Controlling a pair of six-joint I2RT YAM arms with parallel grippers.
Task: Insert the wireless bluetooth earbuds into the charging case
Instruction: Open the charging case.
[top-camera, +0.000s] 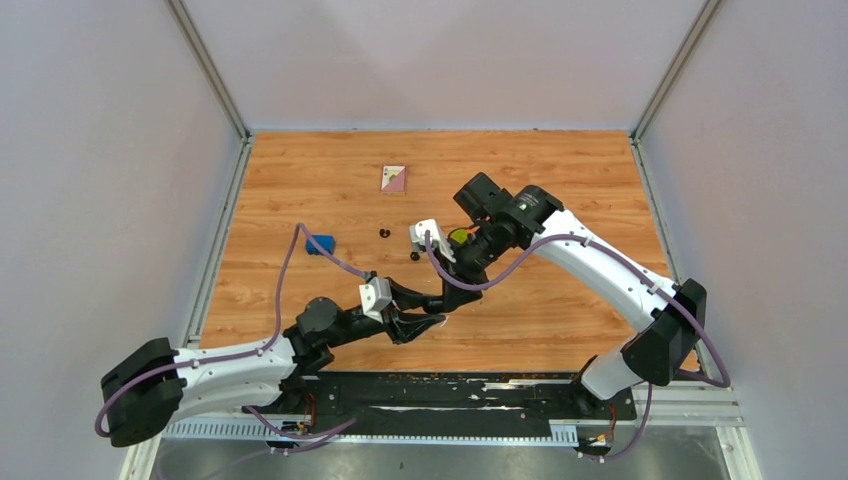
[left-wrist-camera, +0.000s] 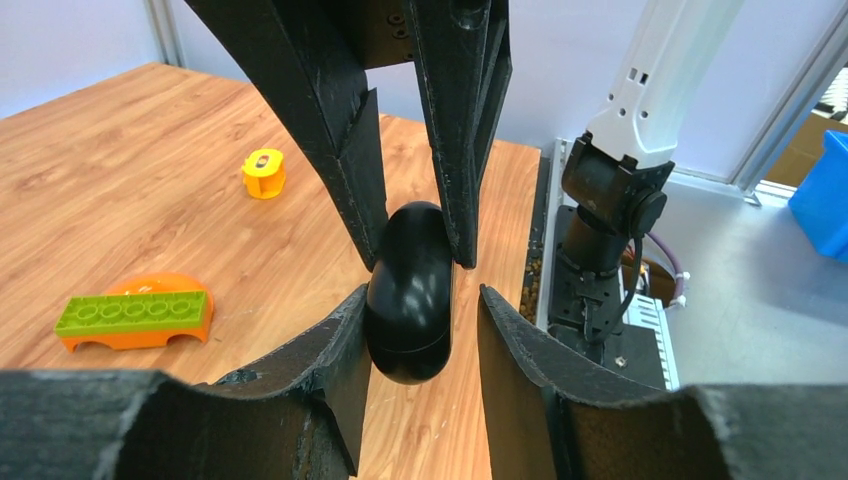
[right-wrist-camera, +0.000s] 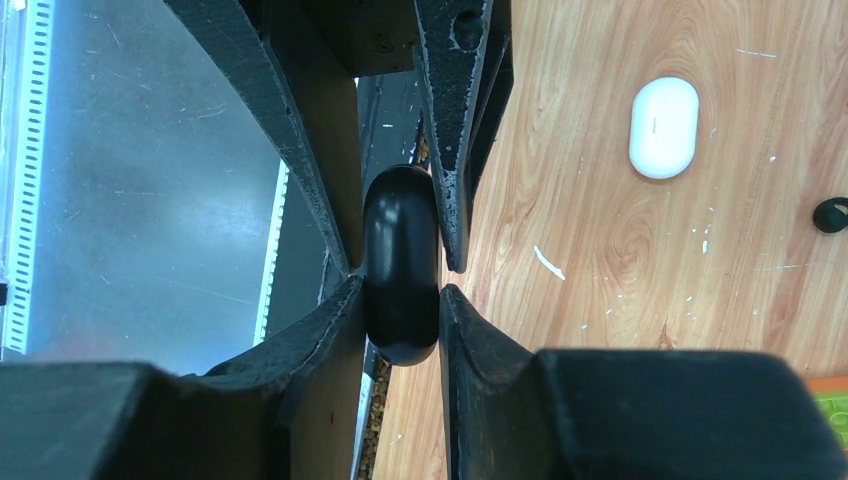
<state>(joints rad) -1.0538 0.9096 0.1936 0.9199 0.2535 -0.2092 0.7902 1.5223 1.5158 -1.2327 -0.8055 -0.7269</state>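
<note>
Though pinched by right pincer (right-wrist-camera: 400, 305), black charging case (right-wrist-camera: 400, 235) largely hidden.

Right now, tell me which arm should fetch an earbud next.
Right, probably. The right fingers clamp the black case, but that arm is about to let go. The left fingers show a gap on one side of the case, but they are about to close on it again.
</note>
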